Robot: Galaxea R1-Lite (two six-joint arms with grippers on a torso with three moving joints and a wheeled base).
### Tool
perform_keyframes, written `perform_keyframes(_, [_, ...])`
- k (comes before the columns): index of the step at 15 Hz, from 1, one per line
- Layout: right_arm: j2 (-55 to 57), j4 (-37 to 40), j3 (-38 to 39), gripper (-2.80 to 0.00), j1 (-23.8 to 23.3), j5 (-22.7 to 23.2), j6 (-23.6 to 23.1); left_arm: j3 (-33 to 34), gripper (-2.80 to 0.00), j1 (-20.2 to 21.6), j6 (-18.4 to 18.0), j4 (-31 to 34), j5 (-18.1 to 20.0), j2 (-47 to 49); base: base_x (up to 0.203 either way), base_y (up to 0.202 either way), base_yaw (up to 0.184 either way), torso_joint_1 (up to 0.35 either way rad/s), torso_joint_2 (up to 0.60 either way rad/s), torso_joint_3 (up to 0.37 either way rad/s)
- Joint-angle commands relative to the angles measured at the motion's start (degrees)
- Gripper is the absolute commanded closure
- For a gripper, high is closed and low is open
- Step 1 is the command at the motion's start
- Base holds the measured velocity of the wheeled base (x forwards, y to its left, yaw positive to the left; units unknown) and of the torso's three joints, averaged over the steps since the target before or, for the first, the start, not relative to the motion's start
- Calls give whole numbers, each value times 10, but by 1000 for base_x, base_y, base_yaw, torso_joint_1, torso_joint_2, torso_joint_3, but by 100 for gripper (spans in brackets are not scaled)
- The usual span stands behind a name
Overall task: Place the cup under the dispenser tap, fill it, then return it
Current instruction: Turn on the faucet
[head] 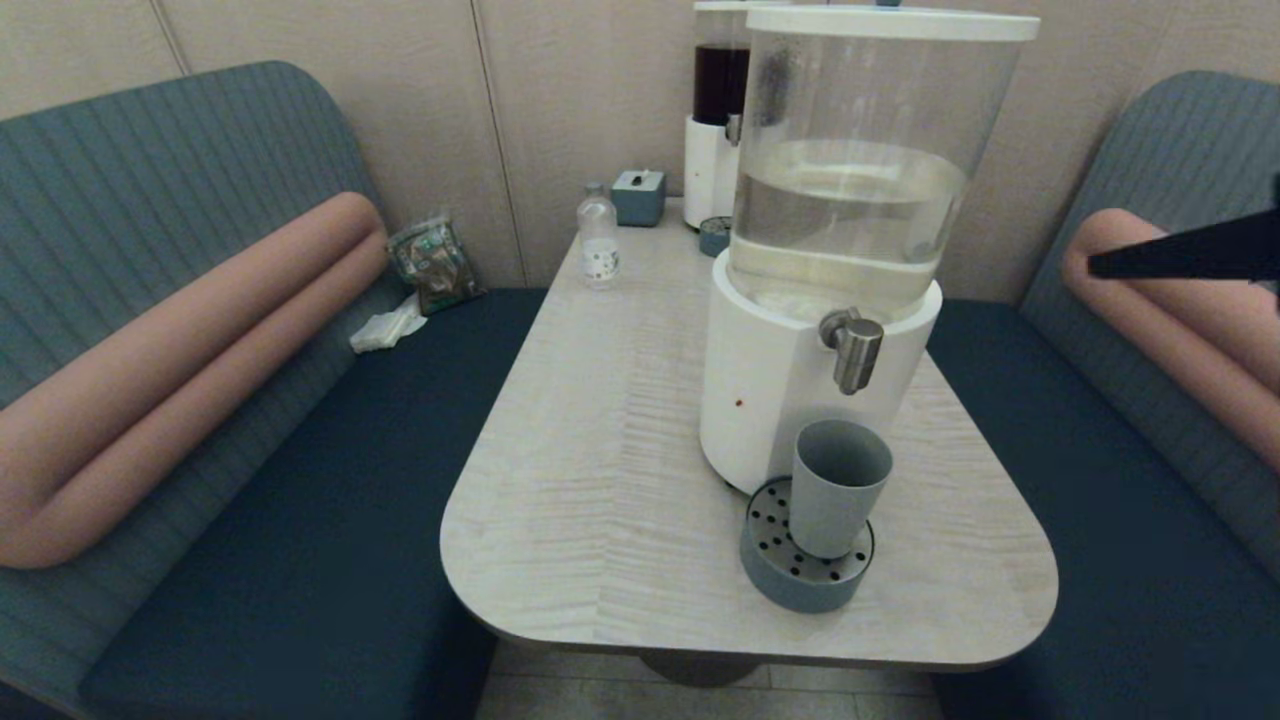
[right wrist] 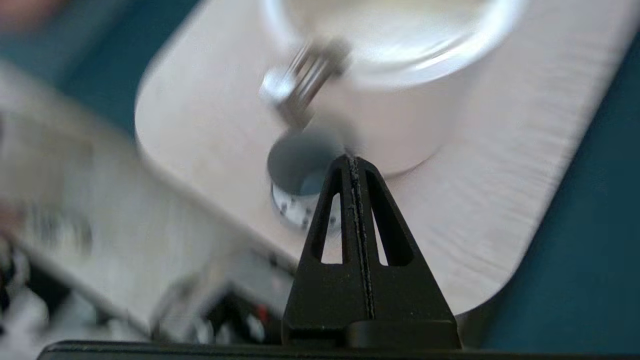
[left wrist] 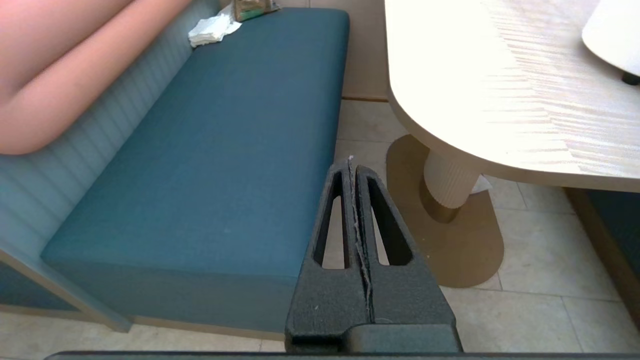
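Observation:
The grey-green cup (head: 838, 485) stands upright on the perforated drip tray (head: 800, 560), directly below the brushed-steel dispenser tap (head: 855, 349) of the big white-based dispenser (head: 800, 390). My right gripper (head: 1095, 265) is shut and empty, raised to the right of the dispenser at tank height, well clear of the cup. In the right wrist view the gripper (right wrist: 351, 161) points down toward the cup (right wrist: 300, 165) and tap (right wrist: 300, 80). My left gripper (left wrist: 353, 164) is shut and empty, parked low beside the table over the floor and bench.
A narrower dispenser with dark liquid (head: 718, 110), a small water bottle (head: 598, 238) and a tissue box (head: 638, 196) stand at the table's far end. Blue benches (head: 330, 480) flank the table (head: 600, 480); a crumpled tissue (head: 385, 328) and packet (head: 432, 262) lie on the left bench.

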State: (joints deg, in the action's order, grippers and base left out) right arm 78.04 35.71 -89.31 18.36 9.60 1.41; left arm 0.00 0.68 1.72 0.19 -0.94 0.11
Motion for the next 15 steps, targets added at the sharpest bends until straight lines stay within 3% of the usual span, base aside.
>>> perform_keyframes(1, [54,7,-5,0,8,7,-25,0,0,0,0,0,0,2,0,0,0,0,0,0])
perform_keyframes(4, [87,-1,-21,0,8,5,-60,0,0,0,0,0,0,2,0,0,0,0,0,0])
perform_keyframes(15, [163,-49,-44,0,49,-14,-77,0,0,0,0,0,0,2,0,0,0,0,0,0])
